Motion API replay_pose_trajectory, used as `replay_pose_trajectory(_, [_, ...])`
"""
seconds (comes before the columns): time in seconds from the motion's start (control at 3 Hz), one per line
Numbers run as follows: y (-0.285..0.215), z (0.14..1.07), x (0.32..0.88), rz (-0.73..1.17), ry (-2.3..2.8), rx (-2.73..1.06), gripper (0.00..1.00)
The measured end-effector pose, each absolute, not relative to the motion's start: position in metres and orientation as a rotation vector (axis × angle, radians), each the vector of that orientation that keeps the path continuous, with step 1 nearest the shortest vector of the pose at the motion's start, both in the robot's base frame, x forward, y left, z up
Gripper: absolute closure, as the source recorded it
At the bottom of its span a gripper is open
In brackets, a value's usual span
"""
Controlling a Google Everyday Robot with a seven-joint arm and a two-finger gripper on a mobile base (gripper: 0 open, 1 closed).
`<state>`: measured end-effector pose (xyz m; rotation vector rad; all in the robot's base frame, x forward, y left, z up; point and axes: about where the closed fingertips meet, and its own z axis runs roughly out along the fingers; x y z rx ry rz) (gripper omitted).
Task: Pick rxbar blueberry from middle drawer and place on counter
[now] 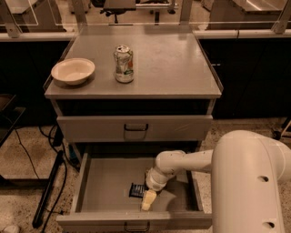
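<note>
Dim warm light falls on a speckled terrazzo floor (pixel 13 182), dark cabinet fronts (pixel 259 77) run under a pale ledge (pixel 245 33) at the back, an office chair (pixel 119 5) stands beyond, black cables (pixel 25 152) trail at left, and the gripper (pixel 148 200) hangs low inside the open middle drawer (pixel 82 182).

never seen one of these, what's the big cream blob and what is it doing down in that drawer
The cream shape is a robot's arm, seen up close by a single camera that looks down at a grey drawer cabinet. The arm ends in the gripper, a clamp for picking things up, which is lowered into the open middle drawer. Its tip is right beside a small dark bar, the rxbar blueberry, which lies on the drawer floor. Whether the bar is gripped cannot be told. The drawer above is shut. On the counter, the cabinet's flat top, sit a pale bowl and a silver can.
</note>
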<state>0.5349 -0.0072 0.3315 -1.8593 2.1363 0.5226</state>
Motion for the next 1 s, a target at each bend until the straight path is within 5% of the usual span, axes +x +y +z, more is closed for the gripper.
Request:
replay_pose_trajectory(0.33, [-0.0072,0.3311,0.5348,0.523,2.137,-1.859,0.00])
replay_pose_trajectory(1.0, [-0.0072,0.3310,0.5347,0.523,2.137,-1.860,0.49])
